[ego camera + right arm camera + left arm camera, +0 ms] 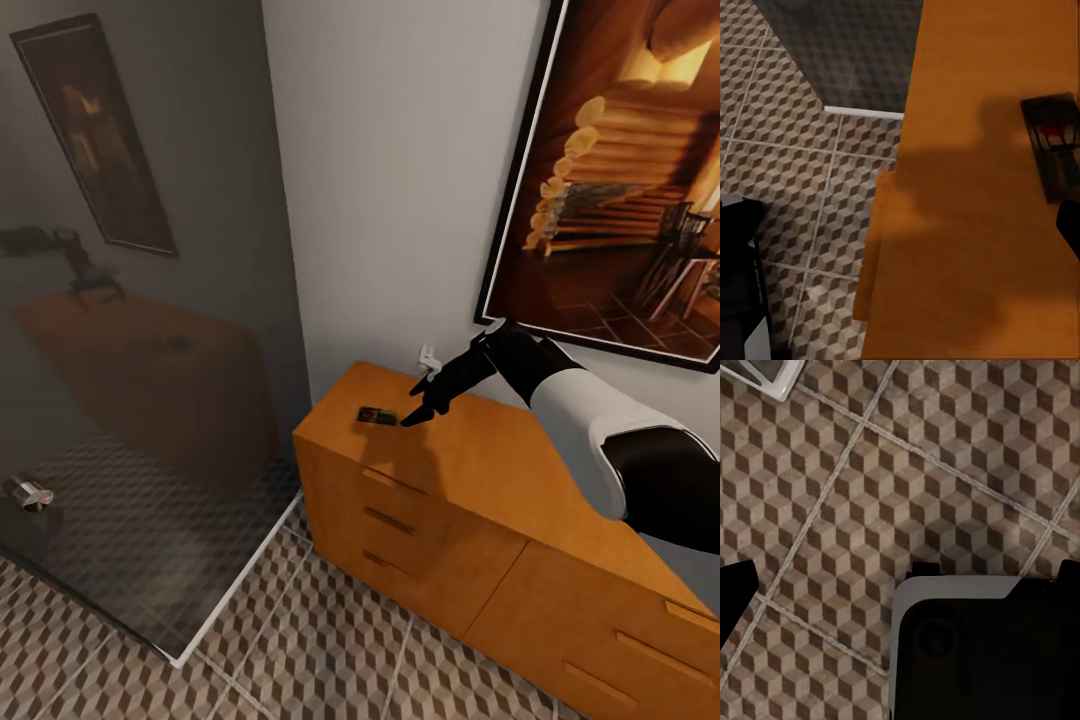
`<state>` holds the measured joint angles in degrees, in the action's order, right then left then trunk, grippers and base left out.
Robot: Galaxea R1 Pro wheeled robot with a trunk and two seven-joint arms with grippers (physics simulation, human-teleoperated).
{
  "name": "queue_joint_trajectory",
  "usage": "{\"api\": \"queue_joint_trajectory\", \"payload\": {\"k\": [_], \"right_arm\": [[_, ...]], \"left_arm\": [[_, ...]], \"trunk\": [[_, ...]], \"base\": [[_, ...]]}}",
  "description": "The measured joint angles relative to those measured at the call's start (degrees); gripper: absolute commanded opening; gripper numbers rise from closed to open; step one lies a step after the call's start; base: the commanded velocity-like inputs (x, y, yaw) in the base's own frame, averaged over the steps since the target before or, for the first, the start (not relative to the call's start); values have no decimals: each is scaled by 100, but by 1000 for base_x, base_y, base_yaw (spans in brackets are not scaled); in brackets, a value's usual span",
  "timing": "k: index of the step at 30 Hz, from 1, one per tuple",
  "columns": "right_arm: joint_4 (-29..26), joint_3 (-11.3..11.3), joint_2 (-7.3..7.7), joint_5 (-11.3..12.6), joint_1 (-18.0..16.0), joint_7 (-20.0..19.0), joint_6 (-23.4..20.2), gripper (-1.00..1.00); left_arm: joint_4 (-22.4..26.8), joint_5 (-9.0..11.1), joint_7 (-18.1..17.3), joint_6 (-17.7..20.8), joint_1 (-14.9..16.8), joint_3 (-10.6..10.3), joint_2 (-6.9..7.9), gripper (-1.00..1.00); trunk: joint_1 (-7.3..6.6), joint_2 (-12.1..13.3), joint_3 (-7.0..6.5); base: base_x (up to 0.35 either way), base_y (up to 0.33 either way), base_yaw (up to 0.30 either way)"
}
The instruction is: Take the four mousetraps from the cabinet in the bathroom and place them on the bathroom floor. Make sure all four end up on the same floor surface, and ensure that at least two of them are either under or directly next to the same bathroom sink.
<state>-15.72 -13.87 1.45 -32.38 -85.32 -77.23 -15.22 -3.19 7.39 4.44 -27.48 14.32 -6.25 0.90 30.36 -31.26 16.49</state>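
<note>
We're early: one mousetrap (377, 415) still sits on the cabinet (500, 470) top, right gripper (418, 412) just beside it, jaw state unclear, none visible on the bathroom floor (330, 640).

Plain grey wall (400, 180) bearing a large dark-framed picture (630, 180) of a log interior. At left, a tinted glass shower panel (140, 330) with a white base edge, reflecting the room. A small white wall outlet (428, 356) sits low on the wall.
</note>
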Motion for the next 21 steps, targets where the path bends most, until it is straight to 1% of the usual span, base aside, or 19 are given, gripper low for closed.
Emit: {"api": "queue_joint_trajectory", "payload": {"k": [13, 17, 21], "right_arm": [[136, -9, -13, 21, 0, -8, -7, 100], [224, -15, -37, 29, 0, -2, -8, 100], [384, -11, -126, 24, 0, 6, -9, 100]], "left_arm": [[0, 1, 0, 0, 1, 0, 3, 100], [0, 0, 1, -1, 0, 3, 6, 100], [0, 2, 0, -1, 1, 1, 7, 100]], "trunk": [[-1, 0, 0], [1, 0, 0], [1, 1, 0]], "base": [[260, -123, 0], [95, -43, 0], [23, -11, 0]]}}
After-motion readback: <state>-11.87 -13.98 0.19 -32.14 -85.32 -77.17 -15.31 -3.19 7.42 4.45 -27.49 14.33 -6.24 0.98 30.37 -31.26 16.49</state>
